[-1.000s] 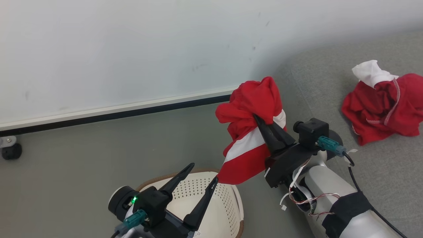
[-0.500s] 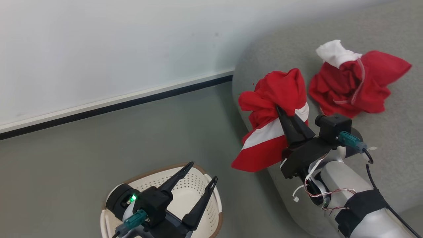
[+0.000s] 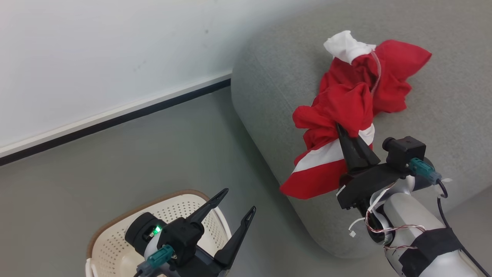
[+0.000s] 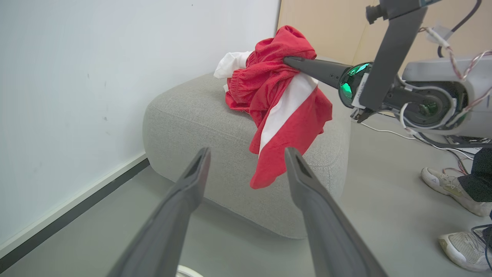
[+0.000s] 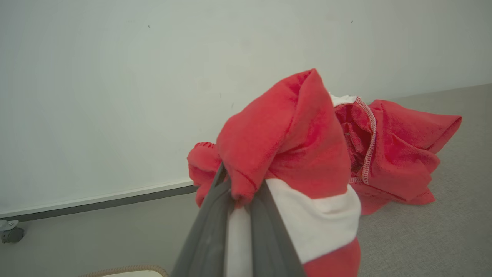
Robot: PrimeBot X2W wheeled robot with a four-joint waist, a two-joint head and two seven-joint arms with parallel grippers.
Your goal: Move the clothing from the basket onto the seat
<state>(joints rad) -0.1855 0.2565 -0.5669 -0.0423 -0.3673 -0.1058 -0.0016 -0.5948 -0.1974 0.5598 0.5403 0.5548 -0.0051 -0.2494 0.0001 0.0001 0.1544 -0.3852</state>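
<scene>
My right gripper is shut on a red garment with a white stripe, which hangs over the near edge of the grey seat. In the right wrist view the garment bunches over my closed fingers. Just beyond it, another red garment and a small white cloth lie on the seat. My left gripper is open, holds nothing and hovers over the cream basket. The basket's inside is mostly hidden by that arm.
A white wall with a dark baseboard runs behind the grey floor. In the left wrist view a person's pale shoes and loose cables lie on the floor right of the seat. A caster wheel stands by the wall.
The head view has swung right. My right gripper carried the striped garment from above the floor by the basket to over the seat's edge, close to the other garment. The left gripper stays open.
</scene>
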